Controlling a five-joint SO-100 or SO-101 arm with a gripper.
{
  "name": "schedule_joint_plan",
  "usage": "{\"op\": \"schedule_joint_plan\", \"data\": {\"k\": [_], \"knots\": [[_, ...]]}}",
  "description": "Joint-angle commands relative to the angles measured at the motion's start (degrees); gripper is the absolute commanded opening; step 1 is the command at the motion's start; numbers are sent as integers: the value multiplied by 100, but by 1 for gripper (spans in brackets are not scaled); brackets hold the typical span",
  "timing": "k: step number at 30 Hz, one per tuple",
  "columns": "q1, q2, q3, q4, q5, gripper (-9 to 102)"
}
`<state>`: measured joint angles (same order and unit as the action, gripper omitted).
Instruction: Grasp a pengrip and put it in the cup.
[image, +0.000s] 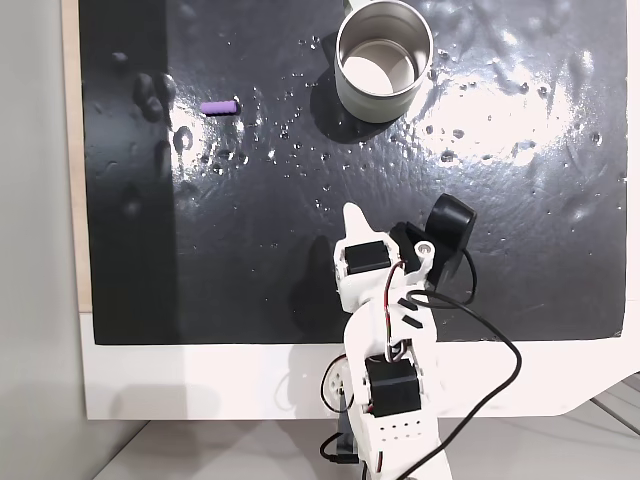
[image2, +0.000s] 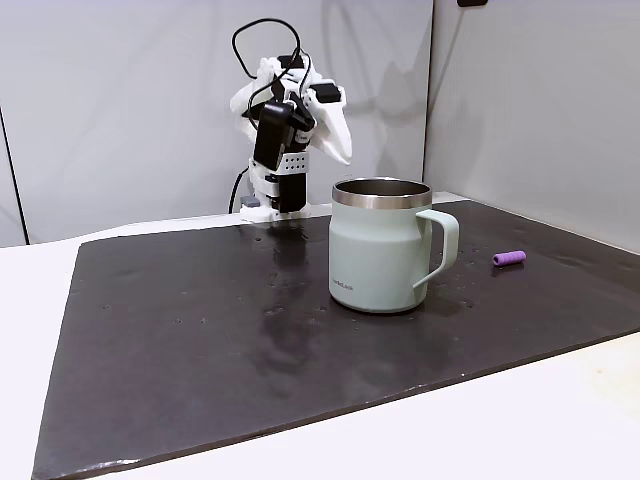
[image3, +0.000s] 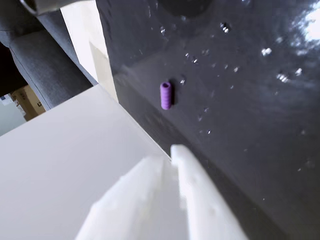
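The pengrip is a small purple tube lying on its side on the black mat, left of the cup in a fixed view. The silver-rimmed metal cup stands upright at the mat's far edge, its handle showing in the other fixed view, where the pengrip lies to its right. My gripper is raised above the near part of the mat, well away from both. In the wrist view the white fingers of the gripper are pressed together with nothing between them, and the pengrip lies beyond their tips.
Small dents dot the shiny black mat, which lies on a white table. The arm's base stands at the mat's near edge with loose black cables. Grey walls stand behind the arm.
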<state>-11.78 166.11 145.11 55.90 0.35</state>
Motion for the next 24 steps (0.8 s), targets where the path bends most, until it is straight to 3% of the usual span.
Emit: {"op": "schedule_joint_plan", "data": {"k": [1, 5, 15, 24], "knots": [[-114, -1371, -1837, 290, 255, 0], [-237, -3313, -4025, 1134, 686, 0], [-976, -6961, -8525, 3472, 2004, 24], [-1389, -8288, -9738, 3199, 2153, 24]]}}
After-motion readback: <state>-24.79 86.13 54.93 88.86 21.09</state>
